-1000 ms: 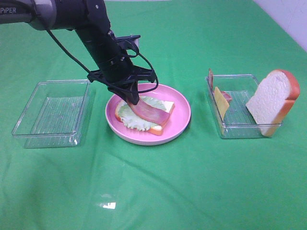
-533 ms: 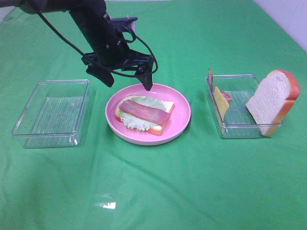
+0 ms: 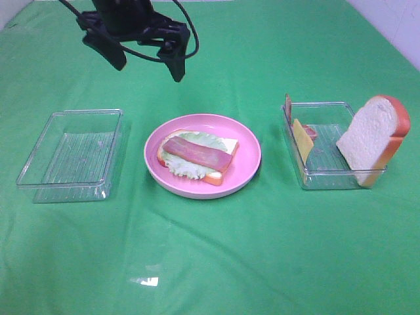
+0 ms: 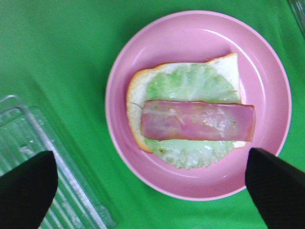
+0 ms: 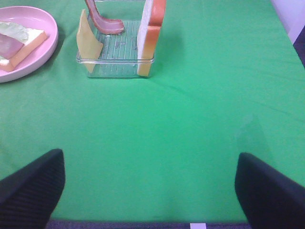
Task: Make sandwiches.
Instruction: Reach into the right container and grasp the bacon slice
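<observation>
Green cloth covers the desk; at its middle the open sandwich (image 3: 199,157) lies on the pink plate (image 3: 252,157), with a bacon strip (image 3: 197,151) lengthwise over lettuce. The likely next layer, the cheese slice (image 3: 302,140), stands on edge in the right-hand clear tray (image 3: 331,178), against the wall facing the plate. It is nearer the right fingers (image 5: 31,188), which are spread wide and empty. The left fingers (image 3: 176,65), also wide and empty, hang high beyond the plate.
</observation>
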`<state>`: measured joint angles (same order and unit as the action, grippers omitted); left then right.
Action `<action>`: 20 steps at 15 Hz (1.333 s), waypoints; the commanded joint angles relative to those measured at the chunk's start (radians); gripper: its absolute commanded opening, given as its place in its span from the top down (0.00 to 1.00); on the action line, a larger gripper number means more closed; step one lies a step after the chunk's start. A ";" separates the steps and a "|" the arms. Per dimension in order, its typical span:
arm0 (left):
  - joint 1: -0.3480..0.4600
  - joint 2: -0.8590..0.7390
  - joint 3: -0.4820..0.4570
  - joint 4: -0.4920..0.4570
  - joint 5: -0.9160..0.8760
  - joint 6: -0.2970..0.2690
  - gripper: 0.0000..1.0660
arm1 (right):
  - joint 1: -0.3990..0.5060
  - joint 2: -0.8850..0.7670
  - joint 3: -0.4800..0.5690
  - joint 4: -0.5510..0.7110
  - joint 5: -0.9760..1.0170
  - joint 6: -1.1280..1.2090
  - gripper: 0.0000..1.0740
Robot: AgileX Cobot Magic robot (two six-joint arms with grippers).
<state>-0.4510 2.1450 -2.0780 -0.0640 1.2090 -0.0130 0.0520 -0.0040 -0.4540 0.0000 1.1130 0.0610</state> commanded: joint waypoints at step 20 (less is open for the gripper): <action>0.351 -1.484 1.370 0.169 -0.012 -0.172 0.05 | -0.004 -0.025 0.003 0.000 -0.011 -0.009 0.12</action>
<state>-0.1040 0.6690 -0.7150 0.1080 1.2010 -0.1790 0.0520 -0.0040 -0.4540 0.0000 1.1130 0.0610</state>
